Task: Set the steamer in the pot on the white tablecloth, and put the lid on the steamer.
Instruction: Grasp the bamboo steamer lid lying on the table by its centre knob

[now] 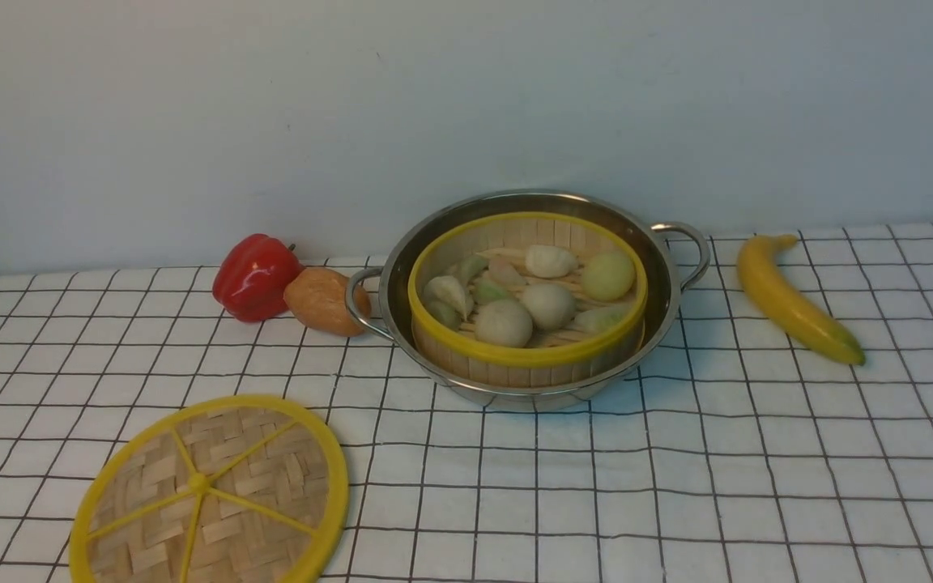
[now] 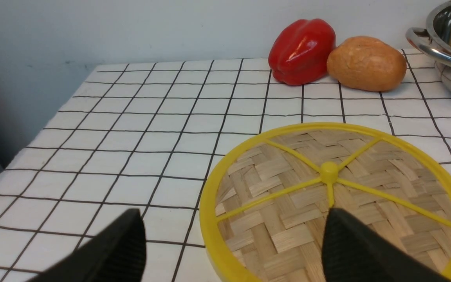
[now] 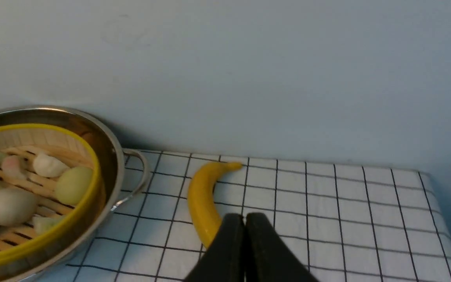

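Observation:
The steamer (image 1: 527,356), a bamboo basket with yellow rims and pale dumplings and buns, sits inside the shiny steel pot (image 1: 661,300) on the white tablecloth (image 1: 677,486); both also show in the right wrist view, steamer (image 3: 26,250) and pot (image 3: 110,156). The lid (image 1: 211,494), a flat woven disc with a yellow rim and spokes, lies on the cloth at the front left. In the left wrist view my left gripper (image 2: 233,219) is open, its jaws well above the table, holding nothing. My right gripper (image 3: 245,219) is shut and empty, above the cloth near the banana.
A red bell pepper (image 1: 254,275) and a brown bread roll (image 1: 322,301) lie just left of the pot's left handle. A yellow banana (image 1: 794,300) lies right of the pot. A pale wall stands behind the table. Neither arm shows in the front view.

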